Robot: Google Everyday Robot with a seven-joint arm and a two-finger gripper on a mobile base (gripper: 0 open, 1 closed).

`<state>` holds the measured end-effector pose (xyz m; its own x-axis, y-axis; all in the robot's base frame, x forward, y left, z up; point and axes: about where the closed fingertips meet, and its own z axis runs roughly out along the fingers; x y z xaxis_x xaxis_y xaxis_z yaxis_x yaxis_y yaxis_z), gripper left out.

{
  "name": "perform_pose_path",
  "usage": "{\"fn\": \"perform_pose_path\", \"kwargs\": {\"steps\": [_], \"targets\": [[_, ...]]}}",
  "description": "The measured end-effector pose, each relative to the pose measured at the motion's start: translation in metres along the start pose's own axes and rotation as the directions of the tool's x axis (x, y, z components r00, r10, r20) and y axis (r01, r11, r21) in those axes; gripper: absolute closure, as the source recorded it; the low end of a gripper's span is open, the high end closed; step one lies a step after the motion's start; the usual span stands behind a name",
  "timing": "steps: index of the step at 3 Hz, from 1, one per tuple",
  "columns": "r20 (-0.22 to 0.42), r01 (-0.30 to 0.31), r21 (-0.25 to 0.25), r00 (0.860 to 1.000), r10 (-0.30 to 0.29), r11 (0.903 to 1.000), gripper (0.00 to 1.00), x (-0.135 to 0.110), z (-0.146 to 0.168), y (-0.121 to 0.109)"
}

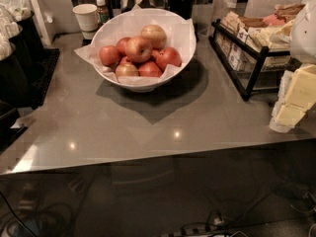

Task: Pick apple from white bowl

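Streaked pink-red apple (138,49) tops pile in white bowl (148,85) at back of grey counter (163,132); gripper (292,102) hangs at right edge, well apart from apple, grip state unreadable

No writing on the desk (148,127) can be read.
The bottle (101,9) behind the white bowl (143,85) wears a label, but its print is too small to make out. The packets (237,33) in the black rack (253,75) show pale patches (whether these are lettering cannot be told). The paper cup (87,16) shows no legible mark. Neither does the hand (292,100), which hangs at the right edge of the view, just beside the rack.
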<state>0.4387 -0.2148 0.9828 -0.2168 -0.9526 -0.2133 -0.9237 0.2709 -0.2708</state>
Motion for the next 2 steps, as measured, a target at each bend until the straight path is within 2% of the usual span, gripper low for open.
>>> {"fn": "perform_pose_path", "kwargs": {"steps": [1, 2], "targets": [[0.001, 0.0, 0.0, 1.0, 0.0, 1.0, 0.0, -0.0001, -0.0001, -0.0001], [0.034, -0.002, 0.014, 0.999, 0.002, 0.9999, 0.0, -0.0059, -0.0032, -0.0051]]}}
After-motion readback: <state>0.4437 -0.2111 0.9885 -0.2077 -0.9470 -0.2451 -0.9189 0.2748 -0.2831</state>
